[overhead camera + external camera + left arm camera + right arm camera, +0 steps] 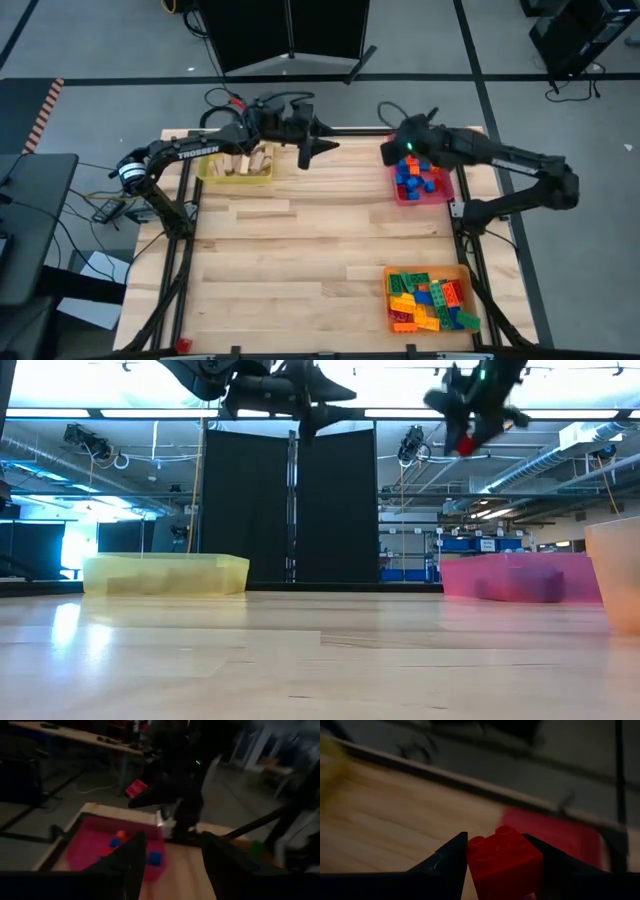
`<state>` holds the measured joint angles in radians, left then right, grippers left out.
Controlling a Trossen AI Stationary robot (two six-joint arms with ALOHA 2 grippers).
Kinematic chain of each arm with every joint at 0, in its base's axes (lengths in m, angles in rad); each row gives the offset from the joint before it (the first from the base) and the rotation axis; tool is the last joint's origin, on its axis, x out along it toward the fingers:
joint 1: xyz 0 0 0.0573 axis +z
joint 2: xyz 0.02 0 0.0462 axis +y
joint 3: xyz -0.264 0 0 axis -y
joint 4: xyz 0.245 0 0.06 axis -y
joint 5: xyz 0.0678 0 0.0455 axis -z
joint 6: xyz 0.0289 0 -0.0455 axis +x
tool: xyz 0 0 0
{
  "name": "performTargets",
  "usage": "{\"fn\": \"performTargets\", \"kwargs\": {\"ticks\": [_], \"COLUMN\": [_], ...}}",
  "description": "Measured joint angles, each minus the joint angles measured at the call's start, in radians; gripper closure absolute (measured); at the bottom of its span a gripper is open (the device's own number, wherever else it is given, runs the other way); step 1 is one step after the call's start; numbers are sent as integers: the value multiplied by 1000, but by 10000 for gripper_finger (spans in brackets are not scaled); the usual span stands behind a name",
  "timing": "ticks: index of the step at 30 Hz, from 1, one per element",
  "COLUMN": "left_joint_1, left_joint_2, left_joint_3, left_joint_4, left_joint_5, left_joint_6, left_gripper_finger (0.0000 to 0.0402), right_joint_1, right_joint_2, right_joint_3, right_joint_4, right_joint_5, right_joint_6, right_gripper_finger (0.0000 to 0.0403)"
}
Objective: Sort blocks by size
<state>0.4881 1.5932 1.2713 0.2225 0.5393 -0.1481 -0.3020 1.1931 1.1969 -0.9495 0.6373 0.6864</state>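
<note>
Below my right gripper (pixel 495 851) sits the translucent pink plastic tray (pixel 441 194). Between my jaws, pinched on its flat sides, the small red studded plastic brick (pixel 504 860) seems light, rigid, slick. My left gripper (pixel 172 860) hangs parted, empty.

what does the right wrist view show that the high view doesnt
Only the right wrist view shows the grip itself: a small red studded brick clamped between the right gripper's two dark fingers, above the wooden table with the red tray beyond.

Only the high view shows the whole layout: the yellow tray with tan wooden blocks under the left arm, the left gripper open and empty past that tray, and the orange tray full of mixed bricks at the near right.

Both show the red tray and the wooden table.
</note>
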Motion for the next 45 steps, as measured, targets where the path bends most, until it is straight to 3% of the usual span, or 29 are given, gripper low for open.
{"fn": "performTargets", "kwargs": {"ticks": [6,13,22,27,45], "left_joint_1": [-19,-19,-19,-19,-39], "left_joint_2": [0,-37,-113,-111,-111], "left_joint_3": [0,0,0,0,0], "left_joint_4": [-44,-130,-330,-328,-301], "left_joint_5": [-51,-29,-88,-87,-172], "left_joint_6": [75,51,145,140,145], "left_gripper_finger": [207,207,207,207,207], "right_joint_1": [-271,-505,-671,-694,-706], "right_joint_2": [118,295,318,323,326], "right_joint_3": [-1,-40,-211,-242,-245], "right_joint_4": [-111,-83,90,174,189], "right_joint_5": [-197,-394,-452,-450,-447], "right_joint_6": [16,-75,-30,-32,-44], "right_gripper_finger": [219,211,205,193,156]}}
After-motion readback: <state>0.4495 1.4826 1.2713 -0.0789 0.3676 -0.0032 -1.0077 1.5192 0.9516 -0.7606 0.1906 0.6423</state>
